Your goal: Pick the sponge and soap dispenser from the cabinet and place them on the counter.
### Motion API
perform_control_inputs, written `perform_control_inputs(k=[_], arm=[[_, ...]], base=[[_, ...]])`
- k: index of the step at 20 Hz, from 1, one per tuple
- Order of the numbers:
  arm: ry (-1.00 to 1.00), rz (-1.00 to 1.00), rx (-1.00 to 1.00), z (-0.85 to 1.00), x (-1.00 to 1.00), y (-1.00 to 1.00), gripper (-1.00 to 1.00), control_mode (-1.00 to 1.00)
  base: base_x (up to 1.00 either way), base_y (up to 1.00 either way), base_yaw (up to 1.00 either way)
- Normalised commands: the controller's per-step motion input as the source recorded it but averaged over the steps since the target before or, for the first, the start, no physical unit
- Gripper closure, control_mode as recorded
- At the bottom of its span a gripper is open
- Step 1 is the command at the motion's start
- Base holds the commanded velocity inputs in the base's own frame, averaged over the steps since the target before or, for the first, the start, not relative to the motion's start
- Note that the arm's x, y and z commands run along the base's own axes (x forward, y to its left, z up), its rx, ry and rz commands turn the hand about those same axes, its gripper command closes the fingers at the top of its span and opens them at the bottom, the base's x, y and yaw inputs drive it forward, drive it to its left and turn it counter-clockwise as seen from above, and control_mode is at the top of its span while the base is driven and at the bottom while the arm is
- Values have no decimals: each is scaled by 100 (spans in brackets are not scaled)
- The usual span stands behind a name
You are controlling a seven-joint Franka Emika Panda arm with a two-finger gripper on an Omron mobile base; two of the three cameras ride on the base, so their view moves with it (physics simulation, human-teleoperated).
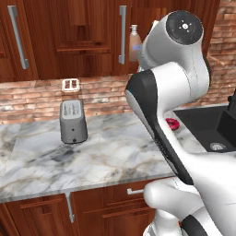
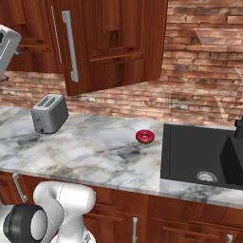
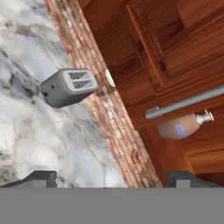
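The pincer (image 3: 109,179) is released with wide jaws and aims forward and down, with the soap dispenser (image 3: 183,125) off to the side inside the open cabinet (image 1: 69,41), likely to grasp it for the worktop (image 1: 115,152).

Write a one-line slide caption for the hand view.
Open gripper looks past the toaster on the counter, with the soap dispenser off to the side in the cabinet.

The soap dispenser (image 1: 134,42) stands in the cabinet (image 1: 69,37) above the counter (image 1: 106,152), right of the toaster (image 1: 73,120).
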Motion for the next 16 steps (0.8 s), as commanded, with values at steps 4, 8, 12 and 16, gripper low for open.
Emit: perform_control_inputs(k=[4, 8, 12, 16], arm=[[-3, -10, -4, -5, 25, -1, -100, -100], [0, -19, 0, 0, 20, -7, -100, -100], [0, -24, 0, 0, 21, 0, -100, -100], [2, -26, 0, 0, 28, 1, -100, -100]], base=[[0, 0, 0], [0, 0, 0], [0, 0, 0], [0, 0, 0]])
